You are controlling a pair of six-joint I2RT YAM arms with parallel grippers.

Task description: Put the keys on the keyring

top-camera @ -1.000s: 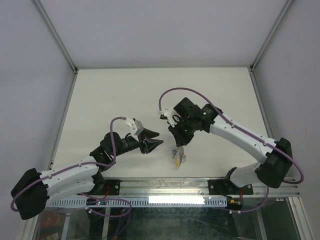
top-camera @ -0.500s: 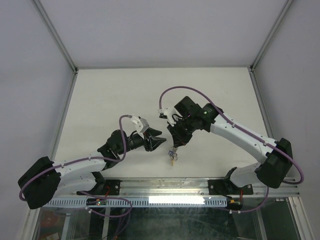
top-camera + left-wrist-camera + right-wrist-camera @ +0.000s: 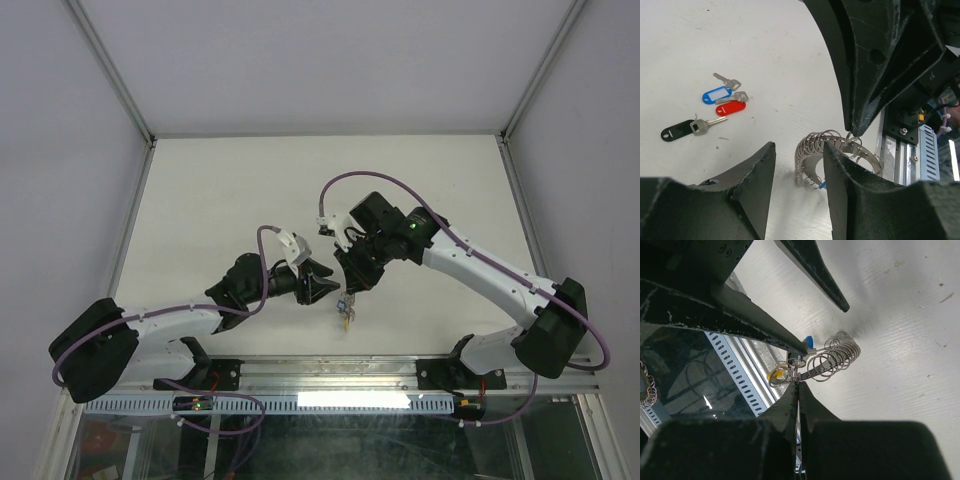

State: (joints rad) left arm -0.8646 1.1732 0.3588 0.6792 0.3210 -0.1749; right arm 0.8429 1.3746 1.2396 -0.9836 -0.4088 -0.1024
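text: none readable — all views (wrist ones included) | brands, numbers: none

Your keys lie flat on the desk (image 3: 765, 50) in a loose cluster: the blue-tagged key (image 3: 716, 94) touching the red-tagged key (image 3: 730, 108), the black-tagged key (image 3: 676, 131) just beside them. Your keyring (image 3: 815, 155), a silvery coiled loop with a yellow part, stands upright apart from them, pinched by the right pincer (image 3: 797, 371).

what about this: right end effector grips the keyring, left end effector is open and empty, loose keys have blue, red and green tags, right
One slip: no tag is green. The left wrist view shows the loose keys tagged blue, red and black. The rest holds.
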